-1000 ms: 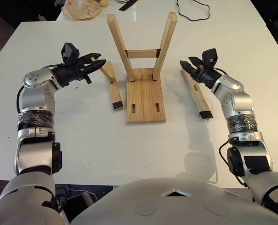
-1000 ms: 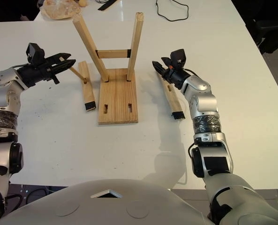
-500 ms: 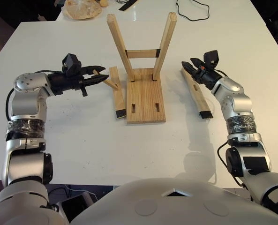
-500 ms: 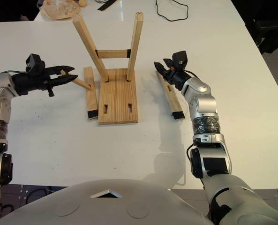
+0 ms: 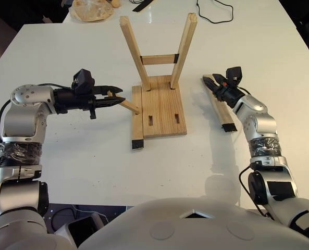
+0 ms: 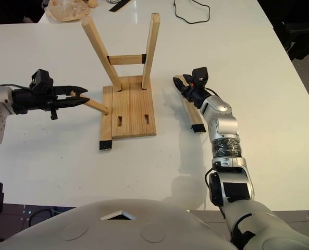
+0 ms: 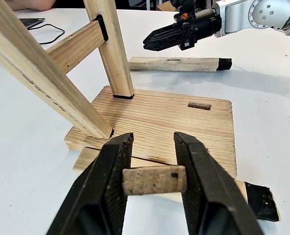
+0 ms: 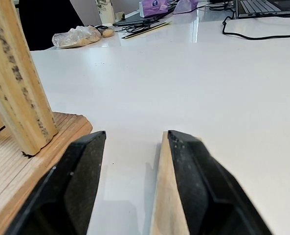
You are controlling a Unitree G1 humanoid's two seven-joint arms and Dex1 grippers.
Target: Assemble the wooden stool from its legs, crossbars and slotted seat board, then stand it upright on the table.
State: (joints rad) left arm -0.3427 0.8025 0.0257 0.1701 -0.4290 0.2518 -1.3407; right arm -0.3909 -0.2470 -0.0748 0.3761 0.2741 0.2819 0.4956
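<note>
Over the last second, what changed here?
The left gripper, shut on the crossbar stub of one loose leg, dragged it rightward against the left edge of the seat board. The right gripper, open, sank toward the other loose leg. The board, its standing legs and that leg stayed put.

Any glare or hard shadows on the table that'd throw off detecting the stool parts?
Left eye view: table evenly lit, only soft shadows beside the seat board. Left wrist view: faint shadow band under the loose leg. Right wrist view: glossy sheen on the table toward its far edge.
</note>
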